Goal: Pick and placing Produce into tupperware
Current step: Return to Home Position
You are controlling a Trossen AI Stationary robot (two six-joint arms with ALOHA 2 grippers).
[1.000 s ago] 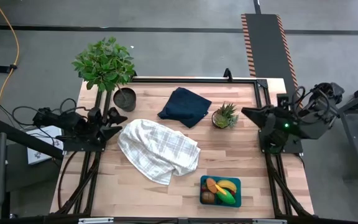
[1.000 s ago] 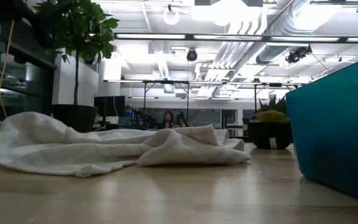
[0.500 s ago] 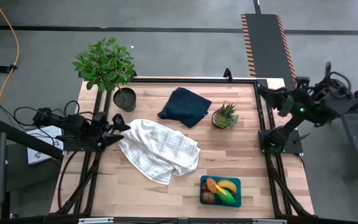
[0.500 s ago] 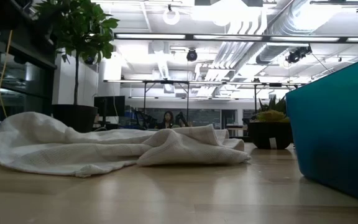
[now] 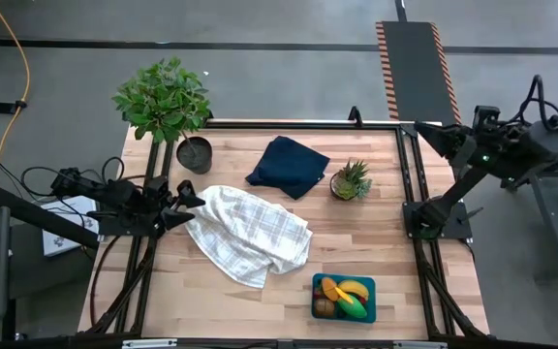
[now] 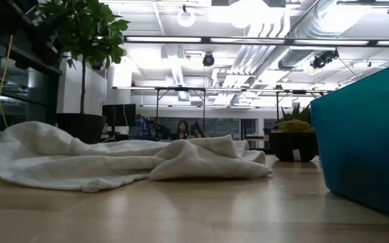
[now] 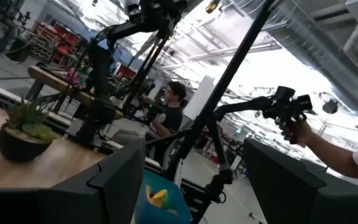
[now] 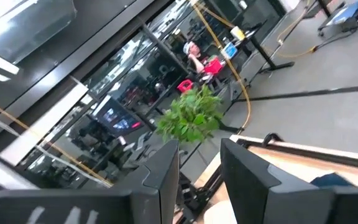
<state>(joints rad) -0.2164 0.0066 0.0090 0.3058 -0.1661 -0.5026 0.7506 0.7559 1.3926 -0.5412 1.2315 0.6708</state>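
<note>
Teal tupperware (image 5: 370, 310) holds produce (image 5: 347, 296); left fingers (image 7: 114, 183), right fingers (image 8: 157, 186) flank table (image 5: 250, 305).

High camera looks straight down; low camera, table-level, shares the tupperware (image 6: 367, 142).

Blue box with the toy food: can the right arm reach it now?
Probably yes: nothing stands between the right gripper, by the far right corner of the table, and the blue box on its own side.
</note>
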